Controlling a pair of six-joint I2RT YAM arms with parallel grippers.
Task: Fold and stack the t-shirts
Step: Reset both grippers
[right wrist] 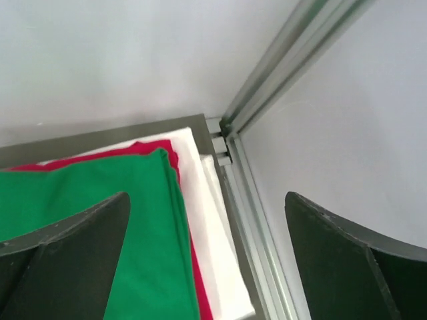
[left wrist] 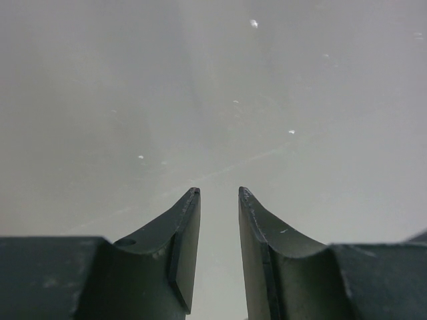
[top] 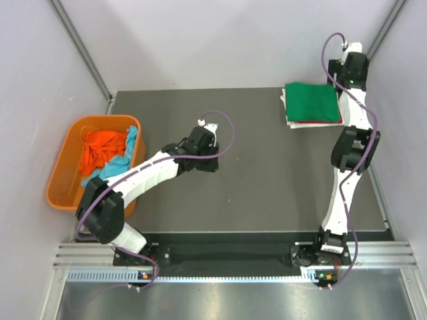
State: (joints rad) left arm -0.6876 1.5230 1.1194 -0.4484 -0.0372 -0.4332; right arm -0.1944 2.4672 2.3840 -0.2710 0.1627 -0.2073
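Note:
A folded bright green t-shirt [top: 312, 101] lies on top of a stack at the table's far right, with a crimson red t-shirt [top: 315, 123] showing under its near edge. In the right wrist view the green t-shirt [right wrist: 147, 253] covers the red one [right wrist: 200, 293], which rests on white cloth [right wrist: 213, 233]. My right gripper [top: 347, 80] [right wrist: 207, 200] hangs open and empty above the stack's right edge. An orange t-shirt [top: 100, 150] and a light blue t-shirt [top: 128, 148] lie crumpled in the tub. My left gripper [top: 208, 163] [left wrist: 218, 190] is open over bare table, holding nothing.
The orange plastic tub [top: 63, 173] stands at the table's left edge, beside the left arm's elbow. Grey walls with metal frame rails [right wrist: 267, 87] close in the far corners, and one rail runs just right of the stack.

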